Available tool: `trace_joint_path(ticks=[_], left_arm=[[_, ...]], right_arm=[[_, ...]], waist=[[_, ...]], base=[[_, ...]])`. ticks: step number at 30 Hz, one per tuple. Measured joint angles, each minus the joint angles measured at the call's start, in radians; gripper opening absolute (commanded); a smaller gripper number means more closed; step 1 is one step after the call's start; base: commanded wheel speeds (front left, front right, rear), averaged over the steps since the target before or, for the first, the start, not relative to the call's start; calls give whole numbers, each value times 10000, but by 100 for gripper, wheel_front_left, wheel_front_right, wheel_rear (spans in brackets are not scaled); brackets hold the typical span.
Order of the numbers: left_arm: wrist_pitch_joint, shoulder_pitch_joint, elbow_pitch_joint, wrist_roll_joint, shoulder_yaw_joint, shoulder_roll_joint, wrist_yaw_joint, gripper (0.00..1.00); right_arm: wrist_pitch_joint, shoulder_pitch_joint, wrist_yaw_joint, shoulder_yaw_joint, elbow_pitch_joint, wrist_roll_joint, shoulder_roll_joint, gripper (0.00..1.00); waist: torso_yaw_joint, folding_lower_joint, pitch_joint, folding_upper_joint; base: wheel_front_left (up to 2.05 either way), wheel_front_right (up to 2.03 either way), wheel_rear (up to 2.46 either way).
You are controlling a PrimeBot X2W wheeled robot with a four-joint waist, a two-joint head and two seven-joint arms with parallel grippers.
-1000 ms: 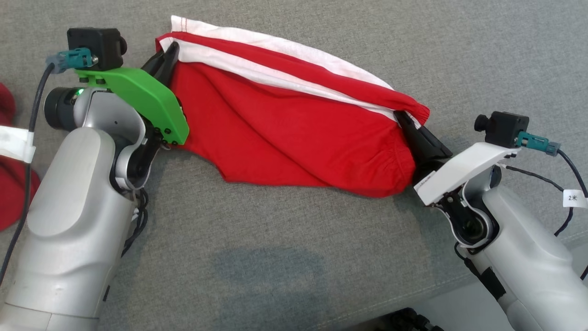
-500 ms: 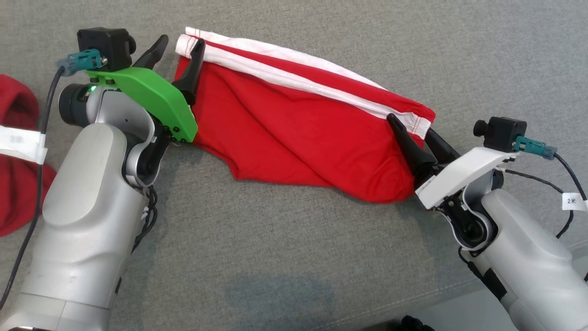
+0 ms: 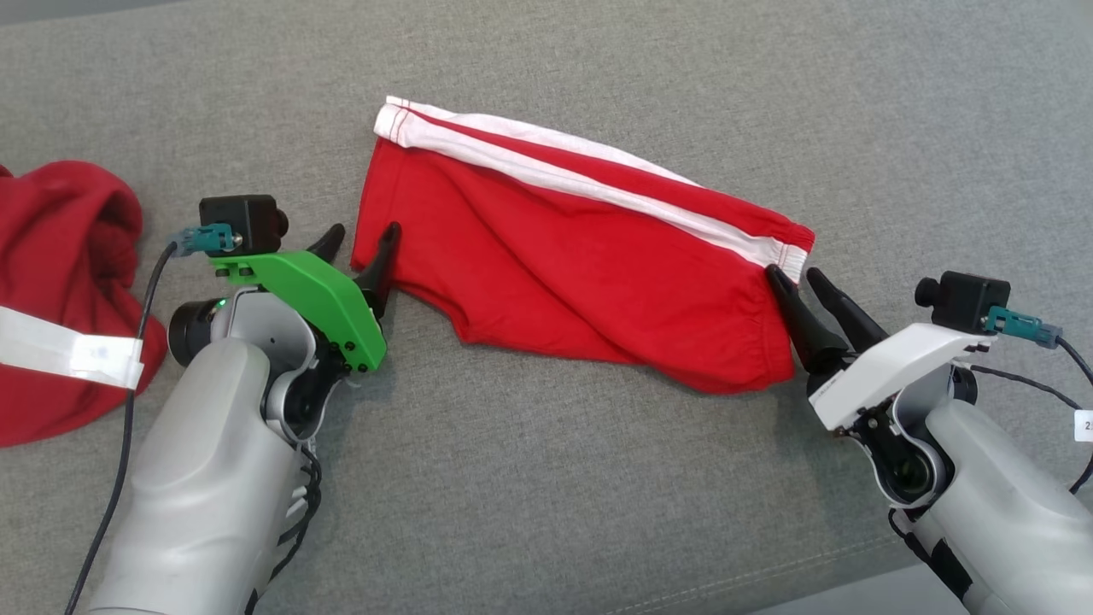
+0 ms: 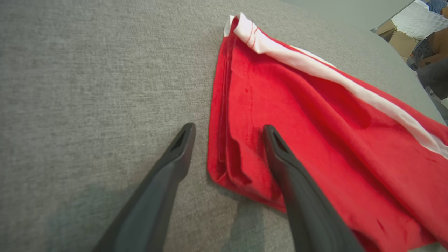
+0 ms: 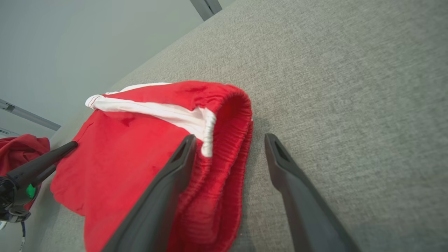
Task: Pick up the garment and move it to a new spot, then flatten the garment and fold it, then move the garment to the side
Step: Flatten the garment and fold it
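Observation:
The garment (image 3: 581,256), red shorts with white side stripes, lies folded on the grey fabric surface. My left gripper (image 3: 365,232) is open at its left end. In the left wrist view the left gripper (image 4: 229,127) straddles the lower left corner of the garment (image 4: 315,122), one finger over the cloth and one over bare fabric. My right gripper (image 3: 792,275) is open at the waistband end. The right wrist view has the right gripper (image 5: 231,137) straddling the elastic edge of the garment (image 5: 133,150). Neither holds anything.
Another red cloth (image 3: 60,256) lies bunched at the far left, crossed by a taped cable (image 3: 68,354). The grey surface's front edge (image 3: 854,589) runs along the lower right. A person (image 4: 430,52) is in the background of the left wrist view.
Both grippers opened, let go of the garment's two ends and drew back toward me. The garment now lies released on the surface. The head camera has also shifted.

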Motion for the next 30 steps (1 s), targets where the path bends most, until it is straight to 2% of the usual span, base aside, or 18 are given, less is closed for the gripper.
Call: trace_joint_path(ticks=[8,10,11,14,15,17,18,19,25,30], left_arm=[[130,205,445,-431,186,-69,0,100],[132,206,489,-458,207,-69,0,78],[148,206,522,-499,205,-73,0,72],[173,206,700,-504,205,-79,-4,76],[171,206,754,-504,217,-73,-12,66],[171,200,805,-504,209,-65,-13,31],[171,197,821,-504,198,-69,-15,5],[171,195,826,-504,178,-71,-54,0],[-38,197,826,-502,-21,-151,-192,0],[-560,485,711,-502,-107,-322,-247,0]], right_arm=[[-100,100,0,94,-40,4,-130,100],[-144,99,0,96,-104,2,-173,100],[-184,99,0,96,-128,2,-188,100],[-221,98,0,98,-182,2,-222,100],[-234,98,0,102,-198,2,-230,100],[-313,99,0,79,-244,4,-255,100],[-334,99,0,63,-267,4,-284,100],[-359,99,0,42,-278,4,-311,100],[-508,152,0,-251,-267,59,-525,100],[-541,552,0,-466,-153,286,-431,100]], waist=[[-89,0,-343,0],[-183,0,-356,0],[-233,0,-357,0],[-374,0,-353,0],[-416,0,-350,0],[-486,0,-344,0],[-504,0,-340,0],[-511,0,-337,0],[-374,0,-397,0],[-104,0,-549,0]], base=[[0,0,0],[0,0,0],[0,0,0],[0,0,0],[0,0,0],[0,0,0],[0,0,0],[0,0,0],[0,0,0],[0,0,0]])
